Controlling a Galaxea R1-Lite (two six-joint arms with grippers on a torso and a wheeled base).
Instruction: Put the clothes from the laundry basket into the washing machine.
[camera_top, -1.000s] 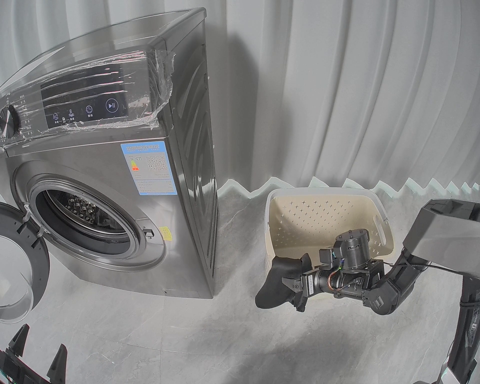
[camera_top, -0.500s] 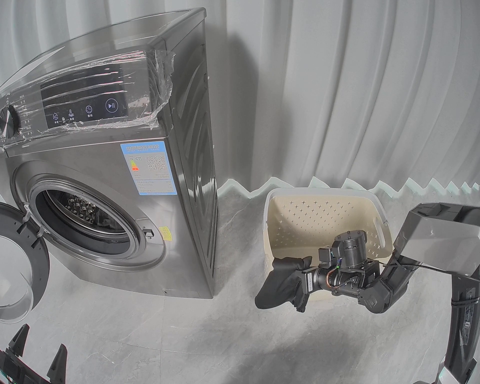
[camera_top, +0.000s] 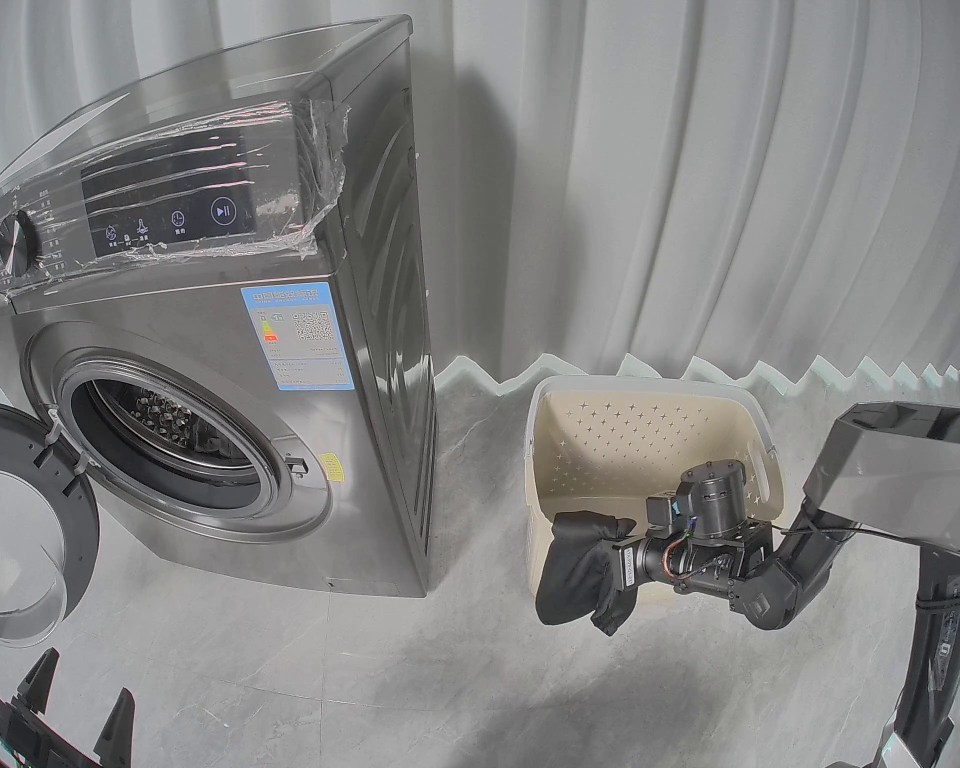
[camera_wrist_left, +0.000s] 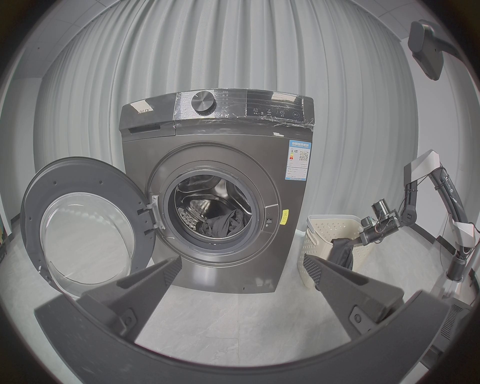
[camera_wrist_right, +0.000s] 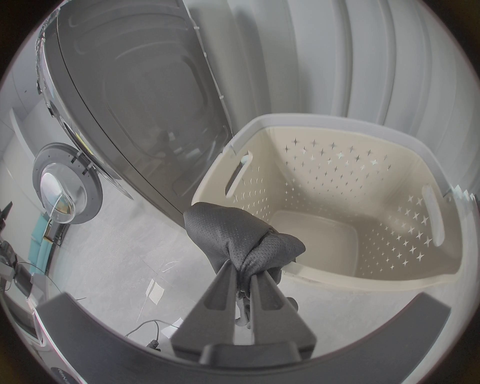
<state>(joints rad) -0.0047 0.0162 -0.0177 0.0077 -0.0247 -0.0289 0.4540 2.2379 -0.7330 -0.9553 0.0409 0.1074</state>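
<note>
Cloth (camera_wrist_right: 235, 237) bunched between right jaws, clamped tight, hanging at basket (camera_wrist_right: 350, 122) near corner; left jaws spread wide.

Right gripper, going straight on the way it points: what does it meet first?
Probably the side of the washer. The right gripper, shut on the garment, points past a corner of the basket toward it; depth is unclear.

brushed glossy metal washing machine (camera_top: 370, 300), matt cream perforated plastic laundry basket (camera_top: 640, 430), dark textured cloth garment (camera_top: 582, 575)
</note>
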